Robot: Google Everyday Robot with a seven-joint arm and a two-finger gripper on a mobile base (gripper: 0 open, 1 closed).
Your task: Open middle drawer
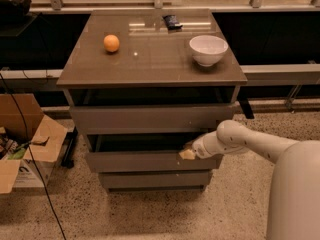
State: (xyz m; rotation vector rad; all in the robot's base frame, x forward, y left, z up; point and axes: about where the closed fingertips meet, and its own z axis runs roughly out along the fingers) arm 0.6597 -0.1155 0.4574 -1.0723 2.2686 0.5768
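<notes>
The grey-brown table (150, 64) is standing in the middle of the scene with three drawers stacked beneath its top. The middle drawer (135, 162) is sitting directly under the table's top drawer (150, 118) and above its bottom drawer (150, 179). Its flat front is standing forward of the table's body, and a dark strip of its inner box is showing along its upper edge.

The gripper (188, 153) is resting at the upper edge of the middle drawer's front, toward the table's right side, with its pale tan tip lying against that edge. The gripper is nearly closed, but whether it has hold of anything cannot be told. The white arm (250, 141) is reaching in from the right of the table.

On the table, an orange (111, 43) is sitting toward the left, a white bowl (208, 49) is sitting toward the right, and a small dark object (172, 21) is lying near the back edge. A cardboard box (30, 144) is standing open on the floor to the left of the table, with a black cable (35, 174) trailing past it.
</notes>
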